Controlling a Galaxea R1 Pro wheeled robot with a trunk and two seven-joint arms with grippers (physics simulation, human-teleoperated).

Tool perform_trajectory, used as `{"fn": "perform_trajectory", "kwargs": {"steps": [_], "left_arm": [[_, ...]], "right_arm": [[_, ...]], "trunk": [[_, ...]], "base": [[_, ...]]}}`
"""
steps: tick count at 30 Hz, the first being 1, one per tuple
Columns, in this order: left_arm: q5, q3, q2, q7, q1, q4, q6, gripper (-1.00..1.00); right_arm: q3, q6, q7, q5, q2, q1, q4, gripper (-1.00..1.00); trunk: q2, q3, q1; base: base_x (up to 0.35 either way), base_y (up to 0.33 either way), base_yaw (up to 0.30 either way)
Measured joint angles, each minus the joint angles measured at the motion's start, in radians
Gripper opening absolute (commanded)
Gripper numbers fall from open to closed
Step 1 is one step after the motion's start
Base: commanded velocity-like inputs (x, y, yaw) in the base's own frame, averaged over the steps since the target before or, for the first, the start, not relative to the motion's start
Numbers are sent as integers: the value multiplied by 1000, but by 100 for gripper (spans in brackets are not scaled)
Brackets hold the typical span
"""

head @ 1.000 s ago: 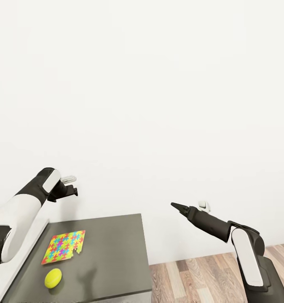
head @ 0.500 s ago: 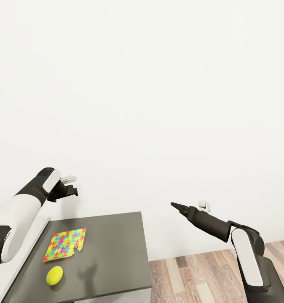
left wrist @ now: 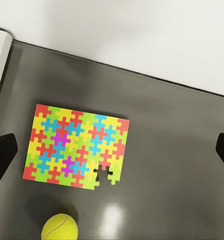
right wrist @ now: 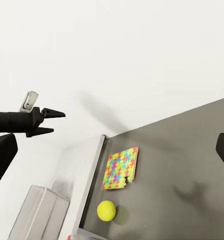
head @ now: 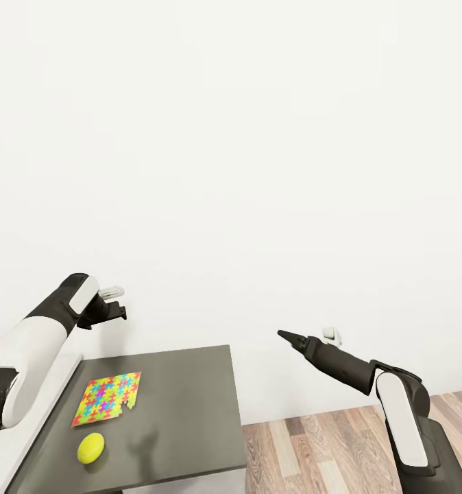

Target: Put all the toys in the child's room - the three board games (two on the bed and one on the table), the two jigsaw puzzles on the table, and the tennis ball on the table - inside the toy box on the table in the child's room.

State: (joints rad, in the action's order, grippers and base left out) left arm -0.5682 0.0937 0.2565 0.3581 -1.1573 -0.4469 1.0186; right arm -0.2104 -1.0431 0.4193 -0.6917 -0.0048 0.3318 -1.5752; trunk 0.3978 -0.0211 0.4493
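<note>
**Robot at the table, puzzle and ball not yet picked up**

White wall is filling most of the head view, wood-plank floor [head: 341, 453] showing at lower right. The dark table [head: 183, 412] is sitting low in front of the robot, with a light-grey edge, likely the toy box [head: 25, 425], running along its left side; its inside is hidden, so what's already in it can't be told.

One jigsaw puzzle [head: 106, 398] is lying flat on the table, and the tennis ball [head: 90, 447] is resting just beside it, nearer the robot. Both are waiting to be boxed. The board games and second puzzle aren't accounted for here.

The left gripper [head: 114, 309] is hovering above the table's far edge, jaws spread wide in its wrist view, holding nothing. The right gripper [head: 286, 335] is hanging off the table's right side, jaws parted, empty too.
</note>
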Motion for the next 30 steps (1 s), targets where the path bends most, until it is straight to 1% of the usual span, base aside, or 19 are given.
{"fn": "perform_trajectory", "kwargs": {"steps": [30], "left_arm": [[-1, 0, 0, 0, 0, 0, 1, 100]], "right_arm": [[1, 0, -2, 0, 1, 0, 0, 100]], "trunk": [[0, 0, 0]], "base": [[0, 0, 0]]}}
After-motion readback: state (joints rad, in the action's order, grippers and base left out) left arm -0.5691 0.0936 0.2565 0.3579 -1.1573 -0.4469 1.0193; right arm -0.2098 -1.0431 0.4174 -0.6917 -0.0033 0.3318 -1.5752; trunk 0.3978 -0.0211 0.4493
